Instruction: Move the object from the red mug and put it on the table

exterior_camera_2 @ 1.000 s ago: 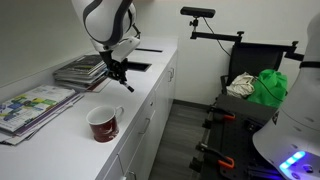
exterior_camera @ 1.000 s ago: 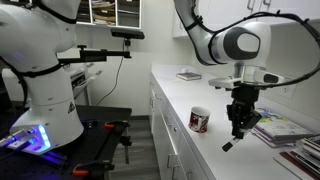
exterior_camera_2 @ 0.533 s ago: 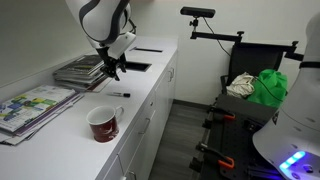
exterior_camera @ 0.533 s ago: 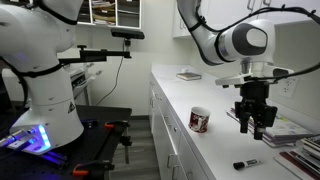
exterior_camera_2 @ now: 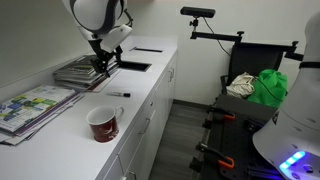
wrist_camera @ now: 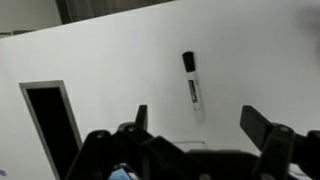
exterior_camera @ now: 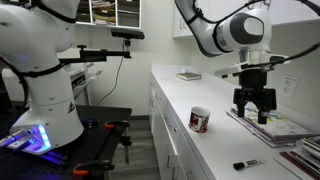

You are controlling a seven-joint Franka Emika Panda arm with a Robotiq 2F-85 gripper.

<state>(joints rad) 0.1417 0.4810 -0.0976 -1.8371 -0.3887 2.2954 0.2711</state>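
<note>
Lying on table (exterior_camera_2: 125,108), marker (exterior_camera_2: 117,94), mug (exterior_camera_2: 102,124) near, magazines (exterior_camera_2: 80,72) beside

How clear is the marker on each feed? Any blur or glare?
Wrist view: marker fairly sharp on the white countertop, jaws dark and soft in front. In both exterior views it is a tiny dark sliver; no glare hides it.

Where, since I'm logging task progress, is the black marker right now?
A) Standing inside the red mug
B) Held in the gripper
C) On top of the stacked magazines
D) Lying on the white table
D: in an exterior view the marker lies flat on the table, apart from the red mug, and the gripper above it is open and holds nothing.
</note>
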